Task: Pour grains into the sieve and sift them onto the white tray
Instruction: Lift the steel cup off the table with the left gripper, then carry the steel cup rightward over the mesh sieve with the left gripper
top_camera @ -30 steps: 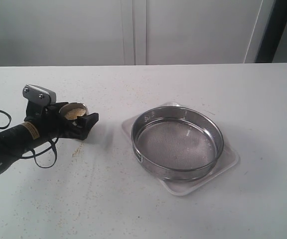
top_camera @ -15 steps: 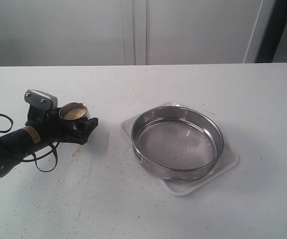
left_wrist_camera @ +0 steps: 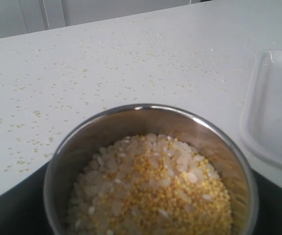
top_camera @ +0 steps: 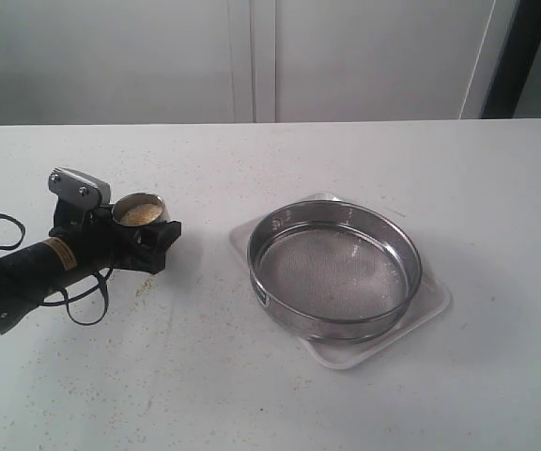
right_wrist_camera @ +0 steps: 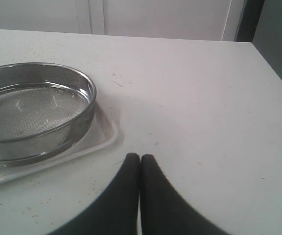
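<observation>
I count one sieve (top_camera: 334, 268), one white tray (top_camera: 432, 303) and one steel cup (top_camera: 139, 209) holding grains (left_wrist_camera: 151, 191) of two kinds, yellow and pale.

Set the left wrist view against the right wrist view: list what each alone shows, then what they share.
Left wrist only: a steel cup filled with grains, yellow and paler ones mixed. Right wrist only: the sieve sitting on the white tray, and the right gripper with its fingers pressed together, holding nothing. Both: part of that tray and the speckled table.
</observation>
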Available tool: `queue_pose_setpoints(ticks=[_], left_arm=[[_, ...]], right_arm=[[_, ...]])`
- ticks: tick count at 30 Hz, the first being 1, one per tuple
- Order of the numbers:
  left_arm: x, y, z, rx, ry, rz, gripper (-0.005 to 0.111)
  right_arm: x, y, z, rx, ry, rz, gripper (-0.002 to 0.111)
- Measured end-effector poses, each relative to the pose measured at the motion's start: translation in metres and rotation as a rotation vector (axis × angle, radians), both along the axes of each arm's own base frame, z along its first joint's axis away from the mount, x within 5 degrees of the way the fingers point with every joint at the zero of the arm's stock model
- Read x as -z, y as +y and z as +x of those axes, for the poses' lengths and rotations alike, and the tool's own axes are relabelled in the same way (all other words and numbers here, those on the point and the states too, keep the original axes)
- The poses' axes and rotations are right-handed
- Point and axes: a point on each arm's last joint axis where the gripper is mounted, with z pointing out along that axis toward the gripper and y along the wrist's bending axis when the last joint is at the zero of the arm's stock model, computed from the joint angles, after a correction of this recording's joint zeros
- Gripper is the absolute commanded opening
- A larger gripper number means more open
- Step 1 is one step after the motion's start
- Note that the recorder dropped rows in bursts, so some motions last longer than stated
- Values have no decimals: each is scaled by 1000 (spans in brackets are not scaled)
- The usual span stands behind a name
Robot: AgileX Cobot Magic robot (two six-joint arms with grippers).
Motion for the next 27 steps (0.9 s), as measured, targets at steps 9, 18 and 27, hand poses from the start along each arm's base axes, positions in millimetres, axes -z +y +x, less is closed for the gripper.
queue_pose_setpoints(ticks=[9, 18, 27], left_arm=[[0, 0, 0, 4, 0, 1, 0], [-8, 0, 0, 10, -10, 14, 0], [-43, -2, -1, 26, -67, -31, 0]], right_arm=[[0, 0, 0, 0, 0, 0, 0], [0, 0, 0, 0, 0, 0, 0], [0, 0, 0, 0, 0, 0, 0]])
